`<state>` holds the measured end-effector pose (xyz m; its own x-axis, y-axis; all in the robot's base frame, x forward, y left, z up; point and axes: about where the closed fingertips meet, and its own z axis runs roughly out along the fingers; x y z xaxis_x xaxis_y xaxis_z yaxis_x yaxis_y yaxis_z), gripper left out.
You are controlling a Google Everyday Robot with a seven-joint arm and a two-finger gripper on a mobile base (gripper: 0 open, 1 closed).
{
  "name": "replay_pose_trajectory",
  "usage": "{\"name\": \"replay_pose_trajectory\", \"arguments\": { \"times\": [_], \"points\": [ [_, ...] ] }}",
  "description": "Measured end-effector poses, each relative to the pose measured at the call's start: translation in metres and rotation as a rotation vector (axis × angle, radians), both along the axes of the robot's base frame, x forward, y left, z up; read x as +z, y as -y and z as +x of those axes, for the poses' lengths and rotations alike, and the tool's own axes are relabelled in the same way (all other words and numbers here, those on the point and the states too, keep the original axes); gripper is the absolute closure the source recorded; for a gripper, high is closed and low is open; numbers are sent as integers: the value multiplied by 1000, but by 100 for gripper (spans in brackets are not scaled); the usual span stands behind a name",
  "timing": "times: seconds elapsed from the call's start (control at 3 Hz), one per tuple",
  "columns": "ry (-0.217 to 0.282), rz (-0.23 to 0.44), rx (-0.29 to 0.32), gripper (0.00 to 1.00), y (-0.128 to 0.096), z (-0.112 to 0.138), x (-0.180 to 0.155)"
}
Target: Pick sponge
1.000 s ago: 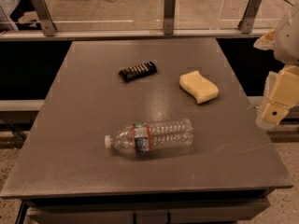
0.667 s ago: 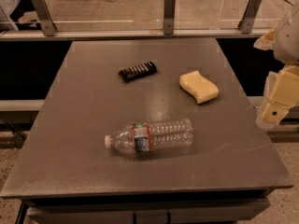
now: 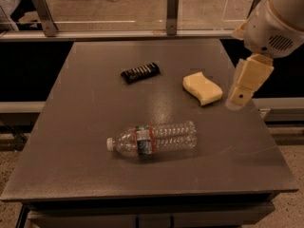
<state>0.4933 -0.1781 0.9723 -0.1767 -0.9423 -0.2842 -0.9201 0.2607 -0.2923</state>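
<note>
The pale yellow sponge [image 3: 203, 88], a thick foam block with wavy sides, lies flat on the dark grey table [image 3: 71, 127], right of centre toward the back. My cream-coloured gripper [image 3: 239, 98] hangs from the white arm at the right, just right of the sponge and well above the table. A small gap shows between it and the sponge. It holds nothing that I can see.
A clear plastic bottle [image 3: 152, 139] lies on its side in the middle front of the table. A small black ridged bar [image 3: 140, 72] lies at the back, left of the sponge. A rail with metal posts [image 3: 173, 12] and glass runs behind the table.
The gripper has moved left from beyond the table's right edge to close beside the sponge. The sponge, bottle and black bar have not moved.
</note>
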Motion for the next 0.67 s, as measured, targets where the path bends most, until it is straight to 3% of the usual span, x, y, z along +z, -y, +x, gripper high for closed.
{"name": "replay_pose_trajectory", "arguments": {
  "times": [0.33, 0.67],
  "points": [
    [20, 44, 6, 0, -26, 35, -14],
    [19, 73, -37, 0, -38, 63, -37]
  ]
}}
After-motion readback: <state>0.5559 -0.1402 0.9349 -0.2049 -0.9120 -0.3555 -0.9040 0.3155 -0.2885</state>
